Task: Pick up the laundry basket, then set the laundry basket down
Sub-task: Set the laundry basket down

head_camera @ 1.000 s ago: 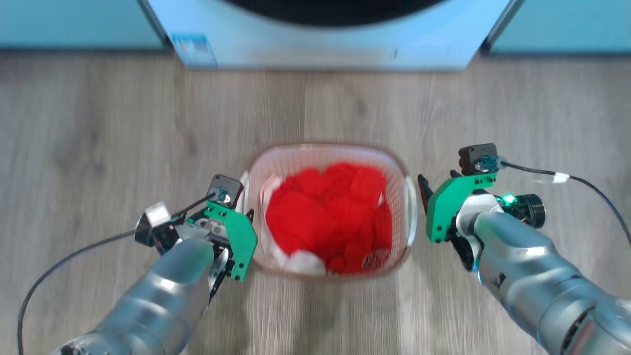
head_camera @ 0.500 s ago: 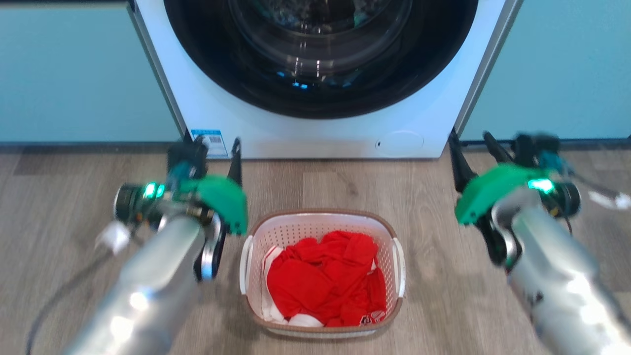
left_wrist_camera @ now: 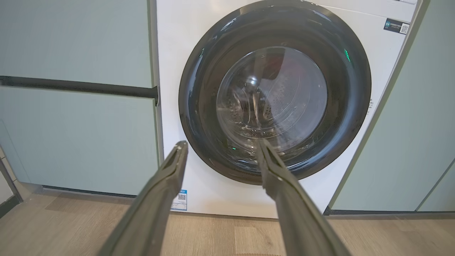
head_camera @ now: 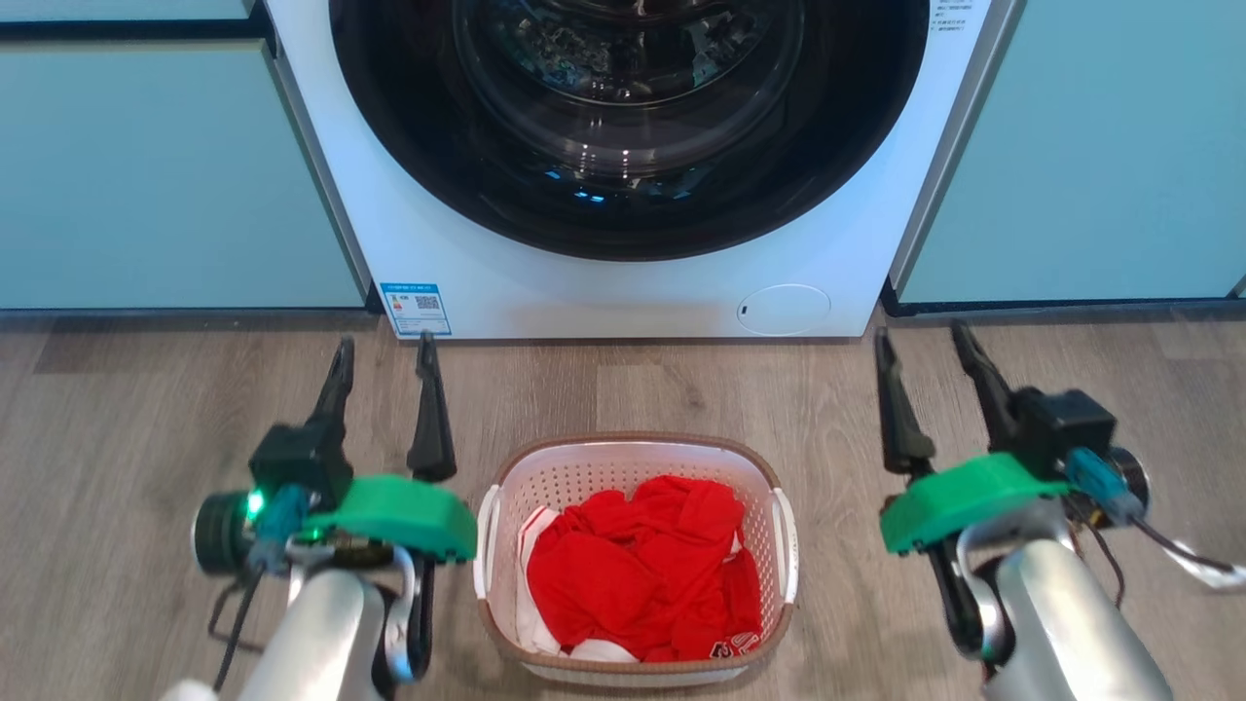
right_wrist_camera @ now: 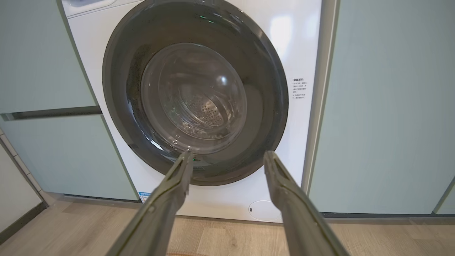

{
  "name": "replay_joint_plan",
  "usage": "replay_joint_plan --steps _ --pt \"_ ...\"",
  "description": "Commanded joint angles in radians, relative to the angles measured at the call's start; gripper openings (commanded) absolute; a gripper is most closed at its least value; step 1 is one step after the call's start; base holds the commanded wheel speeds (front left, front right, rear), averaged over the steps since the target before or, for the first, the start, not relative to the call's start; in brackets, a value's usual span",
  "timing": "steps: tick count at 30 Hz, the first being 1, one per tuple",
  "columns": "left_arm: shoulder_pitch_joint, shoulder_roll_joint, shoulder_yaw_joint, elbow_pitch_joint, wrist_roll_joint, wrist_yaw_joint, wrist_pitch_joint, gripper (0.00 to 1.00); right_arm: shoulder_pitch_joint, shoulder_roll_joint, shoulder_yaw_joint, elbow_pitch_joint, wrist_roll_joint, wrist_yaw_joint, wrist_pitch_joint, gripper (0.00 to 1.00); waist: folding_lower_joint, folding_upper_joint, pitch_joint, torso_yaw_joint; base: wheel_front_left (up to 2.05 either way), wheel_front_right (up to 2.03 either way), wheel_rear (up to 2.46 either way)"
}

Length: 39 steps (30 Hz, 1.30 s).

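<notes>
Left gripper (head_camera: 383, 352) and right gripper (head_camera: 923, 343) have backed off the basket (head_camera: 633, 443), both spread, empty. It's on the floor (head_camera: 146, 409), so looks done.

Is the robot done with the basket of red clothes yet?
Probably, yes. Done: the laundry basket stands on the floor before the washing machine, red clothes inside. In hand: nothing; the left gripper and right gripper are open, empty, apart from it on either side. A second ago they were down beside its handles, so it looks just set down. Left: likely nothing.
</notes>
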Motion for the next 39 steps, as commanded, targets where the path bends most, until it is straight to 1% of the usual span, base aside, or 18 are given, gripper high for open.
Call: replay_joint_plan --steps 1,4,8,12,18,27,39 --pt "-0.026 0.003 0.047 -0.040 0.010 -0.004 -0.009 1.00 -0.014 0.012 0.013 -0.042 -0.007 0.007 -0.012 1.00 0.0001 0.0000 0.000 0.001 0.00 0.00 0.00" --pt "0.020 -0.010 0.070 -0.047 0.051 -0.022 -0.009 1.00 0.029 0.015 -0.002 -0.078 -0.039 0.007 -0.012 1.00 0.0001 0.0000 0.000 0.006 0.00 0.00 0.00" --pt "0.051 -0.015 0.070 -0.011 0.086 -0.041 -0.009 1.00 0.077 0.016 -0.014 -0.086 -0.045 0.007 -0.012 1.00 0.0001 0.0000 -0.003 0.010 0.00 0.00 0.00" --pt "0.062 -0.016 0.061 -0.006 0.053 -0.064 -0.009 1.00 0.098 0.016 -0.013 -0.084 -0.044 0.007 -0.012 1.00 0.0001 0.0000 -0.007 0.008 0.00 0.00 0.00" --pt "0.060 -0.016 0.066 -0.014 0.066 -0.082 -0.009 1.00 0.097 0.016 -0.010 -0.089 -0.044 0.007 -0.012 1.00 0.0001 0.0000 -0.006 0.003 0.00 0.00 0.00" --pt "0.062 -0.016 0.059 -0.020 0.063 -0.091 -0.009 1.00 0.102 0.016 -0.020 -0.090 -0.040 0.007 -0.012 1.00 0.0001 0.0000 -0.005 -0.003 0.00 0.00 0.00" --pt "0.062 -0.016 0.065 0.018 0.010 -0.117 -0.009 1.00 0.108 0.016 -0.025 -0.064 -0.044 0.007 -0.012 1.00 0.0001 0.0000 -0.006 -0.002 0.00 0.00 0.00"
